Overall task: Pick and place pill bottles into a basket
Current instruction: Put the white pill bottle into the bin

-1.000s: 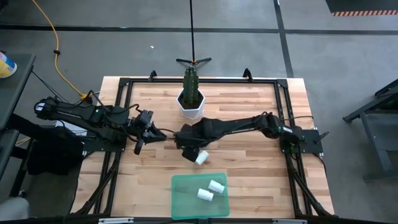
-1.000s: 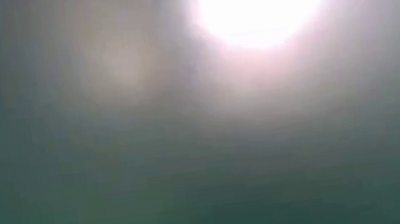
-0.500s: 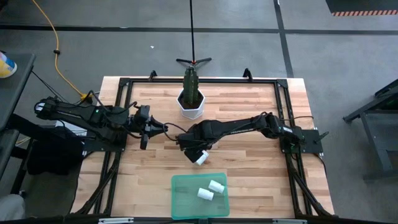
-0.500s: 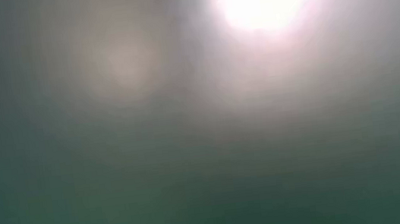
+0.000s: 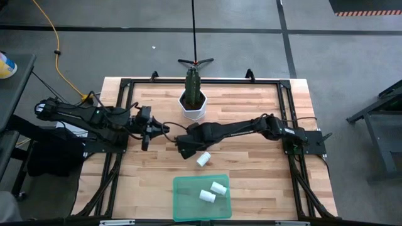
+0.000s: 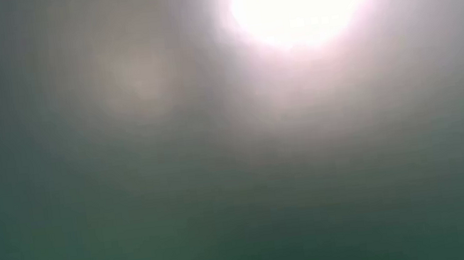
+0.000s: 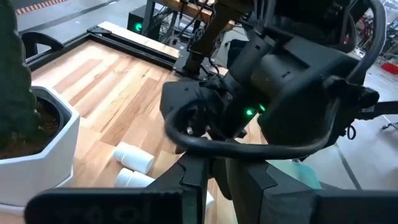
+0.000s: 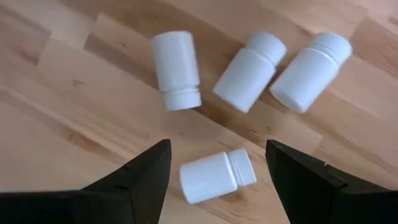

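Several white pill bottles lie on their sides on the wooden table. In the right wrist view three of them (image 8: 176, 70) (image 8: 250, 71) (image 8: 311, 71) lie farther off, and one bottle (image 8: 217, 175) lies below the gap of my right gripper (image 8: 217, 149). That gripper (image 5: 186, 149) hangs open over mid-table, pointing steeply down, clear of the bottles. The high view shows just one table bottle (image 5: 203, 159); the arm hides the others. The green basket (image 5: 186, 202) at the near edge holds two bottles (image 5: 218, 188) (image 5: 207, 196). My left gripper (image 5: 149, 130) waits shut at the left.
A white hexagonal plant pot (image 5: 193, 108) with a green plant stands behind the bottles, near the far edge; it also shows in the left wrist view (image 7: 37, 146). A black frame (image 5: 286, 107) borders the table. The low view shows only glare.
My right gripper has rolled about its own axis, uncovering the bottle beside it; it stays open. My left gripper has turned at the wrist without leaving its place. The bottles have not moved.
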Controlling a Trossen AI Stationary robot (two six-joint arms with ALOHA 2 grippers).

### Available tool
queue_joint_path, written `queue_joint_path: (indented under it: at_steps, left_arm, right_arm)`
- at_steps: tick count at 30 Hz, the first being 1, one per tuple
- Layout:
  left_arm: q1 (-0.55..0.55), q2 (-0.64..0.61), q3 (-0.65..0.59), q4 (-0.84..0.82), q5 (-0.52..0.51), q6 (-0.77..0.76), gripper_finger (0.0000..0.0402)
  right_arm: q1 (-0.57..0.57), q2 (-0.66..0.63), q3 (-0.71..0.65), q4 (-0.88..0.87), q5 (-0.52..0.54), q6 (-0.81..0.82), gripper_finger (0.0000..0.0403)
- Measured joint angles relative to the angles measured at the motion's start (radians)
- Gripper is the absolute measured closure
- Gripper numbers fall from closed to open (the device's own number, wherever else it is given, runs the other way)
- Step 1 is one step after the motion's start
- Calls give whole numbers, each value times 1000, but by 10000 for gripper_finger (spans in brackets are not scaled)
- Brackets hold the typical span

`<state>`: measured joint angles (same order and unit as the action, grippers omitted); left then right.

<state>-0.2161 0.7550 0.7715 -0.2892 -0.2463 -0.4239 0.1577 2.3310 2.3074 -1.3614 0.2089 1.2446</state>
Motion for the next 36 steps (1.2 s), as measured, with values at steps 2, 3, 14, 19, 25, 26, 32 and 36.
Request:
queue_joint_path:
  at_steps: [2, 3, 14, 19, 25, 26, 32, 36]
  left_arm:
    - [0, -5, 0, 0, 0, 1, 312]
    - [0, -10, 0, -4, 0, 4, 312]
    - [0, -91, 0, -4, -4, 21, 312]
    - [0, -134, 0, -10, -4, 27, 312]
    - [0, -179, 0, -76, -3, 30, 312]
    - [0, -187, 0, -87, -3, 30, 312]
    - [0, -222, 0, -129, -3, 27, 312]
    - [0, -238, 0, -133, -3, 26, 312]
  right_arm:
    - [8, 0, 0, -3, 20, 56, 151]
    - [11, 2, 0, -3, 28, 82, 151]
    - [90, 6, 0, 79, 163, 399, 151]
    - [89, 18, 0, 90, 159, 441, 151]
    - [74, 43, 0, 54, 113, 488, 151]
    - [71, 44, 0, 49, 108, 499, 151]
    - [38, 62, 0, 49, 71, 536, 151]
    - [9, 66, 0, 132, 73, 489, 151]
